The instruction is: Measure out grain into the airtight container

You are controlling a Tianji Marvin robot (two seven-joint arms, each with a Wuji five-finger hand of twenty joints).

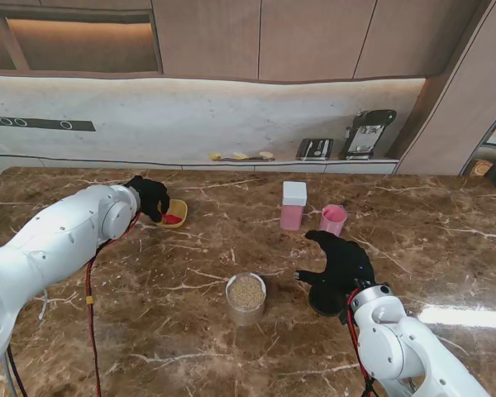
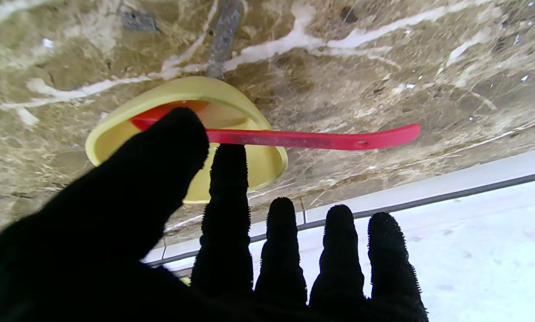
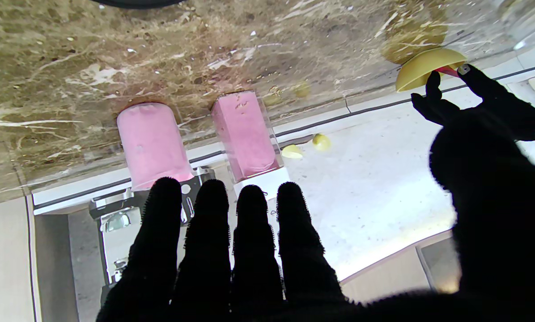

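On the marble table (image 1: 149,331), a round clear container (image 1: 245,298) is standing toward the near edge, roughly midway between the two arms, and it is holding brownish grain that is filling it close to the rim; no lid is showing on it. Toward the far edge, right of centre, a tall clear container (image 1: 293,206) with a white cap is sitting upright, filled with something pink. Just beside it on the right, a pink cup (image 1: 333,219) is standing upright; what it is holding cannot be told. The right wrist view is showing these two side by side, the capped container (image 3: 245,141) and the cup (image 3: 152,145), apart from each other.

Toward the far left of the table, a shallow yellow bowl (image 1: 177,213) is sitting with a red scoop (image 1: 172,219) lying in it. In the left wrist view the scoop's (image 2: 312,138) long handle is sticking out past the rim of the bowl (image 2: 249,165).

The left hand (image 1: 151,197) is hovering at the bowl with its fingers (image 2: 229,214) spread and gripping nothing; the thumb is reaching toward the scoop's head, though contact cannot be told. The right hand (image 1: 337,263) is hanging over the table between the grain container and the pink cup, fingers (image 3: 249,232) extended side by side, thumb apart, holding nothing.
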